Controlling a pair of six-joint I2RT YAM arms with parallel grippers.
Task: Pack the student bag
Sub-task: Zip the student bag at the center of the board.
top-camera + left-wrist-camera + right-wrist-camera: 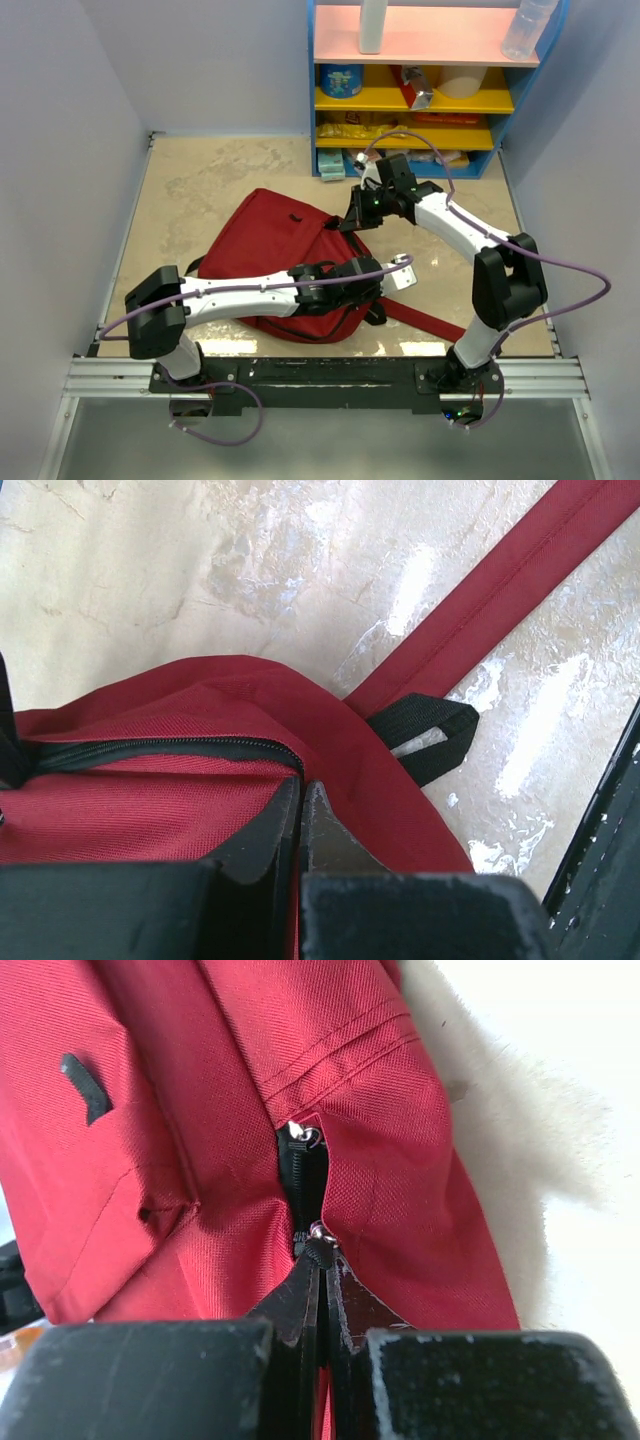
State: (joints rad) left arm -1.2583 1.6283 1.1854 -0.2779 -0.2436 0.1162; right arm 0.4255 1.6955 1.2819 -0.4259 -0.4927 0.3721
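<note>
The student bag (270,255), dark red with black zippers, lies on the beige table. Its long red strap (432,322) trails to the right and also shows in the left wrist view (500,590) beside a black loop (425,735). My left gripper (368,280) is at the bag's right corner, its jaws shut (300,788) on the red fabric just beyond the end of a closed zipper (160,748). My right gripper (346,222) is at the bag's far edge, shut (321,1250) on a black zipper pull (320,1243). A second silver slider (303,1135) sits just above it.
A blue shelf unit (420,90) with yellow and pink shelves stands at the back right, holding bottles and small items. White walls close in the left and right sides. A metal rail (330,375) runs along the near edge.
</note>
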